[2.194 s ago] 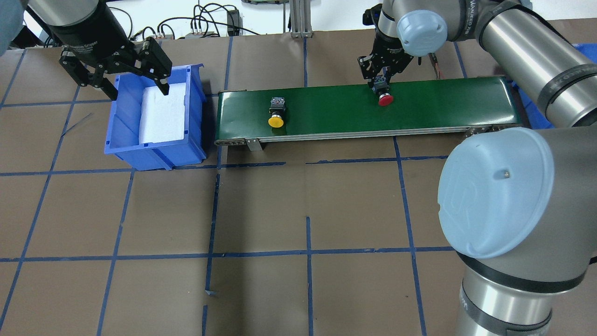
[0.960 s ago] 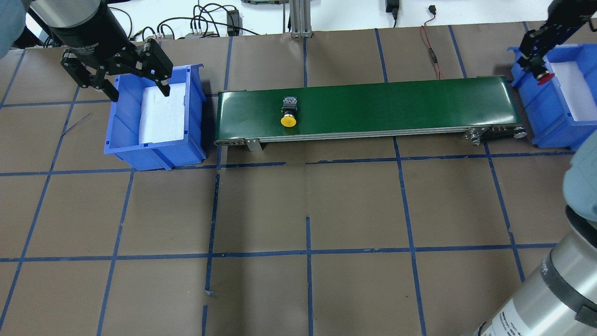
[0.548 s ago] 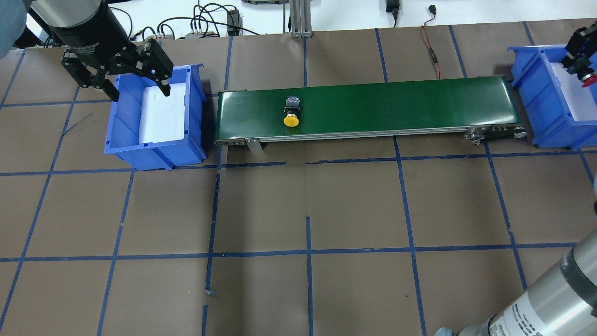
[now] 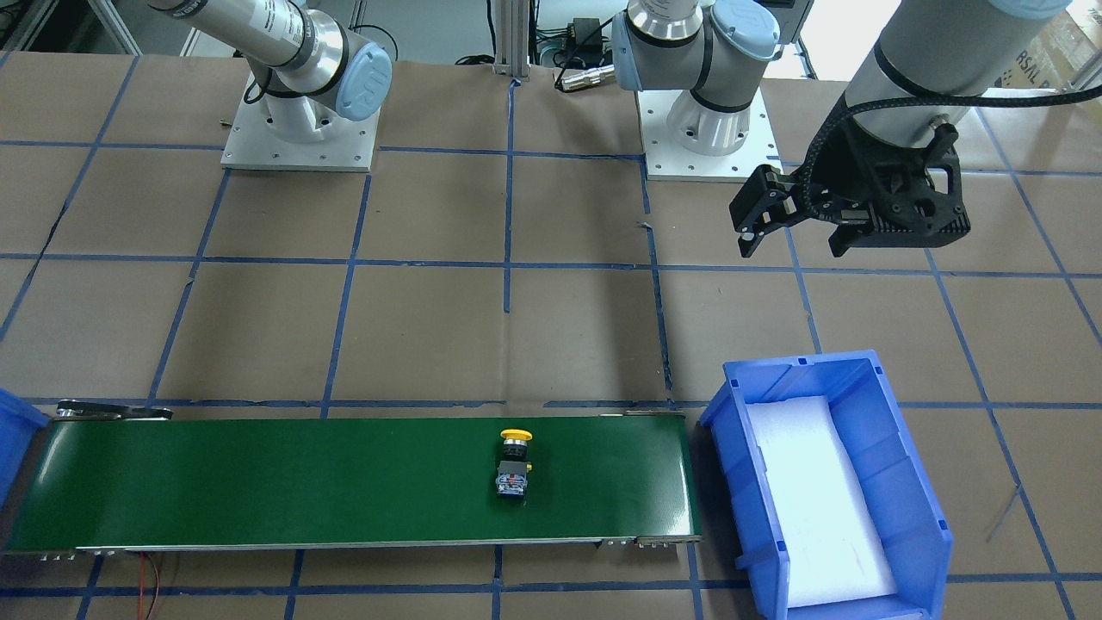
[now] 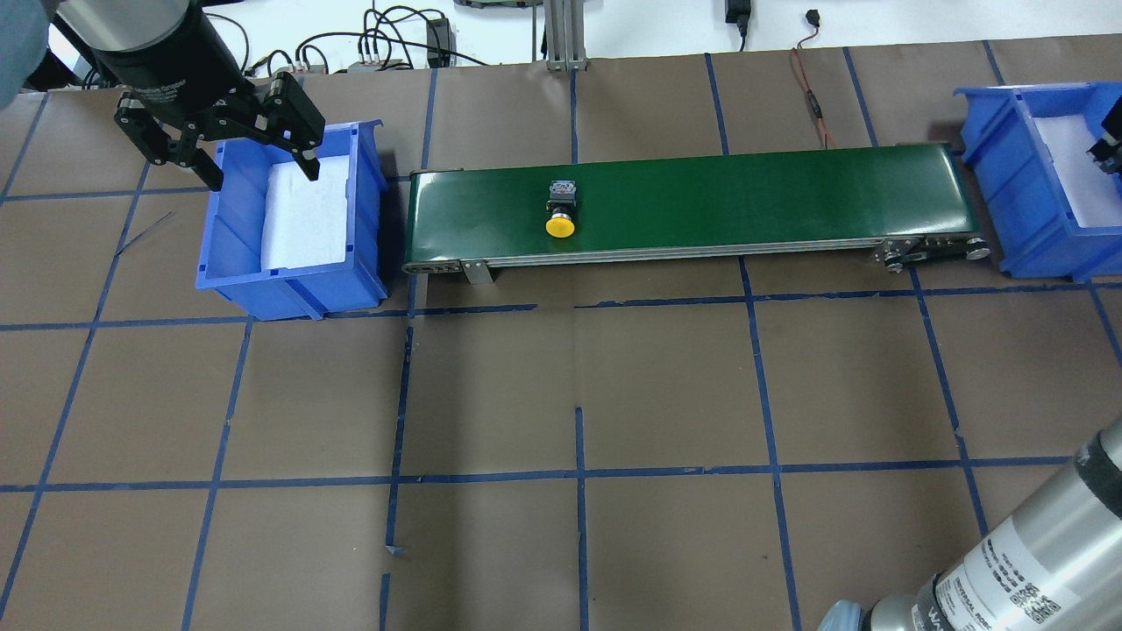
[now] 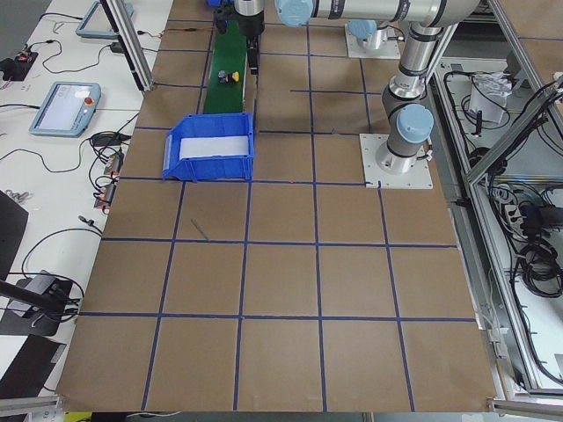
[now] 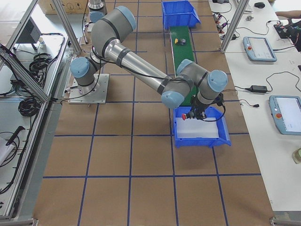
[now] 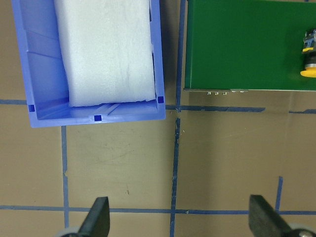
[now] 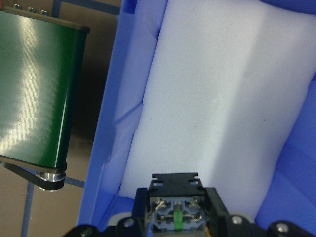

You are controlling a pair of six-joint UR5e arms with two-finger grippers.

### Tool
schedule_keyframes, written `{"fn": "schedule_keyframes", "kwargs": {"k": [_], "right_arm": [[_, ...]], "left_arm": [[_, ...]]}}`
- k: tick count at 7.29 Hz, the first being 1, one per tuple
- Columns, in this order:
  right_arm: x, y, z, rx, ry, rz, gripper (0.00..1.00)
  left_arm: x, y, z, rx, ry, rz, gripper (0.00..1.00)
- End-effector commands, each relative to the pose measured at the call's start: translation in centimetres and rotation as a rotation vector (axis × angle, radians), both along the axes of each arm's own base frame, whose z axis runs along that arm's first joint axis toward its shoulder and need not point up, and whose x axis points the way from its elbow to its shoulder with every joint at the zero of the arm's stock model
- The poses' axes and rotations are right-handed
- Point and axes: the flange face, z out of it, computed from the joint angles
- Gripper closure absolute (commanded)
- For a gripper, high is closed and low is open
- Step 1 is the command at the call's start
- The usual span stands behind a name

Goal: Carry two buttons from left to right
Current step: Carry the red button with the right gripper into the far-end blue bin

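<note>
Left gripper [image 5: 261,173]: jaws spread wide with nothing between them, hanging at 11 o'clock of the left blue bin [image 5: 359,219].
Right gripper [image 9: 176,212]: clamped on the red button [image 9: 176,183] by its contact block, above the white foam [image 9: 222,98] in the right blue bin [image 9: 106,148].
Yellow button [image 5: 560,211]: lies on the green belt [image 5: 745,197] toward its 9 o'clock end. In the overhead view its cap points to 6 o'clock, well apart from both grippers.

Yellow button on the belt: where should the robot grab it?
Probably from above, jaws across the boxy block behind its cap. The yellow button lies on its side on the belt, so the block's flat sides are exposed; the round cap could slip.
</note>
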Motion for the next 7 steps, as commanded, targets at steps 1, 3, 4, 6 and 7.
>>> {"fn": "schedule_keyframes", "kwargs": {"k": [1,3,4,6,7], "right_arm": [[-0.7,-0.7,-2.3,-0.001,0.001,-0.006,0.94],[-0.9,-1.0,-3.0,-0.003,0.003,-0.006,0.94],[-1.0,-1.1,-4.0,0.006,-0.003,-0.006,0.94],[-1.3,-1.5,-5.8,0.014,-0.008,-0.005,0.94],[-1.5,-1.7,-6.8,0.016,-0.009,-0.005,0.94]], "left_arm": [[0.0,0.0,-0.1,0.002,0.000,0.000,0.00],[0.0,0.0,-0.1,0.002,0.000,0.000,0.00],[0.0,0.0,-0.1,0.002,0.000,0.000,0.00],[0.0,0.1,-0.2,0.005,0.000,0.000,0.00],[-0.1,0.2,-0.3,0.007,0.000,-0.002,0.00]]}}
